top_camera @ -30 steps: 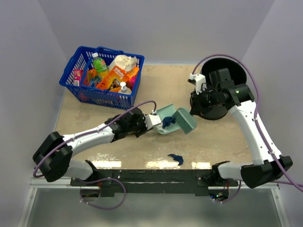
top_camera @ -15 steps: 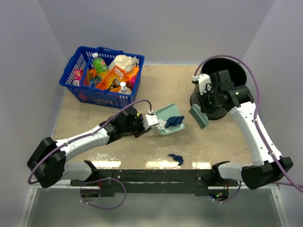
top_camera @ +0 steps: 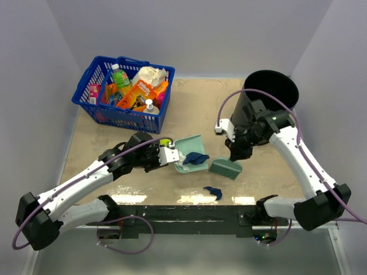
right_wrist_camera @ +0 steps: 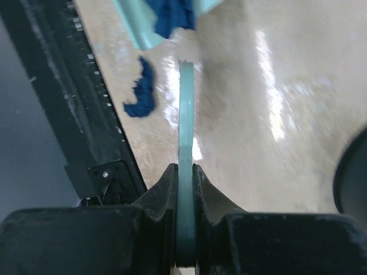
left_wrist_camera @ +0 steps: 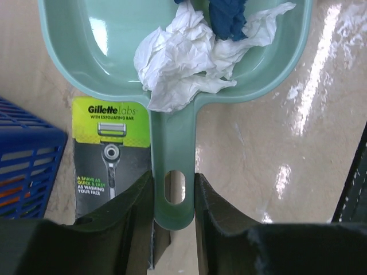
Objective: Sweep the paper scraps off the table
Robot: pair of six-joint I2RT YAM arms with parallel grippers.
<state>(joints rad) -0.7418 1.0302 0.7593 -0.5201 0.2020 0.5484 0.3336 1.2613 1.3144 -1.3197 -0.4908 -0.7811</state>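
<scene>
My left gripper (top_camera: 170,155) (left_wrist_camera: 174,197) is shut on the handle of a teal dustpan (top_camera: 184,144) (left_wrist_camera: 109,51), which sits low over the beige table (top_camera: 195,109). In the pan lie paper scraps: a whitish wad (left_wrist_camera: 178,63) and a dark blue one (top_camera: 196,158) (left_wrist_camera: 226,14). My right gripper (top_camera: 235,153) (right_wrist_camera: 184,177) is shut on the flat handle of a teal brush (top_camera: 225,168) (right_wrist_camera: 186,114), whose head is moving above the table just right of the pan's mouth. Another dark blue scrap (top_camera: 214,192) (right_wrist_camera: 140,91) lies on the table near the front edge, below the brush.
A blue basket (top_camera: 123,91) full of groceries stands at the back left. A black bin (top_camera: 272,94) stands at the back right, behind my right arm. A green-and-black razor box (left_wrist_camera: 109,154) lies under the pan's handle. The black front rail (right_wrist_camera: 63,103) runs close to the loose scrap.
My right arm has swung the brush from beside the bin down toward the table right of the pan. My left arm has drawn the dustpan back, left and nearer.
</scene>
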